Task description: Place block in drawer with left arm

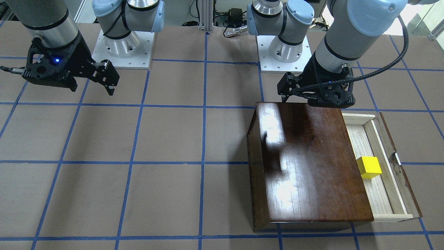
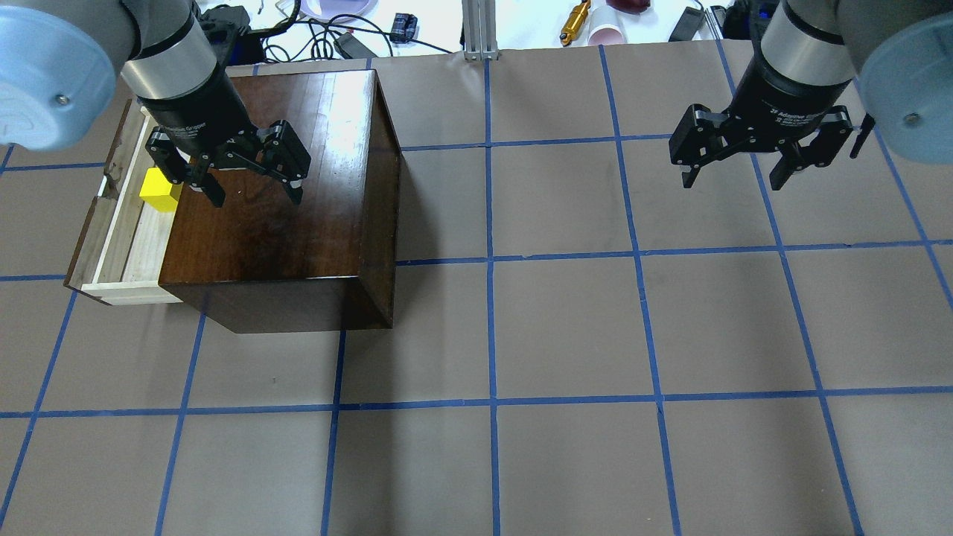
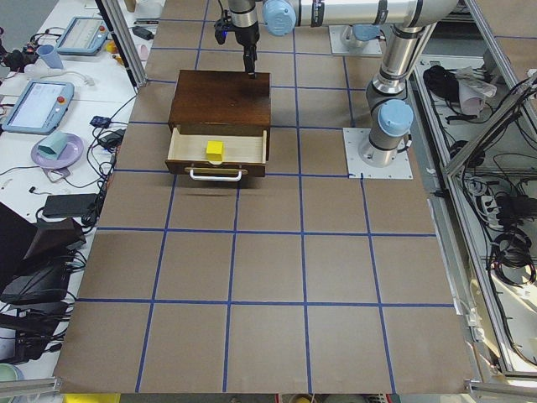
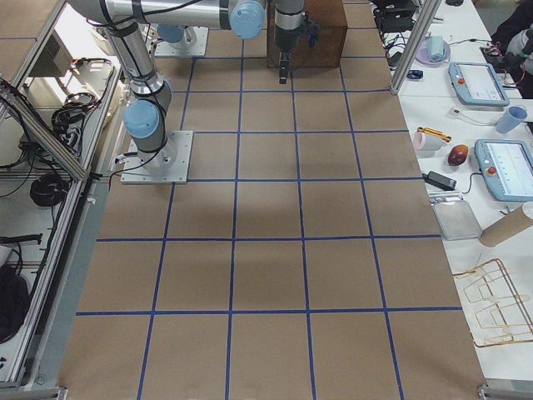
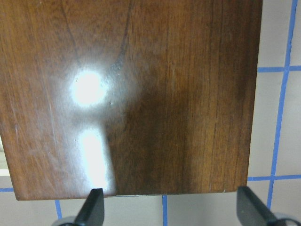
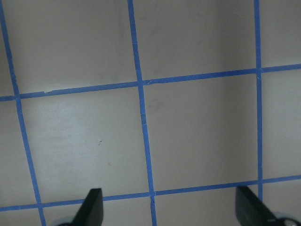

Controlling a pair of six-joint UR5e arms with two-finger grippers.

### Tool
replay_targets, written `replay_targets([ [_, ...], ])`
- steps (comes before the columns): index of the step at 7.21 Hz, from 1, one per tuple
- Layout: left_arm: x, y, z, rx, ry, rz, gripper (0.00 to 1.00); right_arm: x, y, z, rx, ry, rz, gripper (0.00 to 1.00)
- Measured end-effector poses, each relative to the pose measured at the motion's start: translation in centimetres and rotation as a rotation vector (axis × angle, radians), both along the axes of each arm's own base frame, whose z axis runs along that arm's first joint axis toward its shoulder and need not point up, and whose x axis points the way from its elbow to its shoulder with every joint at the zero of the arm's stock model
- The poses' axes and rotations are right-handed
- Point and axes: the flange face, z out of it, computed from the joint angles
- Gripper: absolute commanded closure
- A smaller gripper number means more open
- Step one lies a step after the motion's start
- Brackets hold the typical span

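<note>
The yellow block (image 1: 368, 167) lies in the pulled-out drawer (image 1: 360, 142) of the dark wooden box (image 1: 312, 163). It also shows in the overhead view (image 2: 160, 190) and the exterior left view (image 3: 216, 149). My left gripper (image 2: 257, 199) is open and empty. It hangs above the box top (image 2: 275, 186), just to the right of the block in the overhead view. The left wrist view shows the box top (image 5: 141, 94) and some table between its open fingertips (image 5: 94, 207). My right gripper (image 2: 733, 182) is open and empty, above bare table far from the box.
The table is brown paper with a blue tape grid (image 2: 489, 260). The two arm bases (image 1: 121, 45) (image 1: 284, 48) stand at the robot's edge. Cables, cups and tablets (image 3: 38, 101) lie on the side benches beyond the table.
</note>
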Motion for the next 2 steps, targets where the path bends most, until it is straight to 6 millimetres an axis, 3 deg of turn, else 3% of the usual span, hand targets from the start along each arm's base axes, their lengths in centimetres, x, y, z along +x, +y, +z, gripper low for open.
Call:
replay_targets([
  [2, 0.22, -0.03, 0.0, 0.0, 0.001, -0.001, 0.0, 0.0, 0.0, 0.01, 0.0, 0.0, 0.0, 0.0],
])
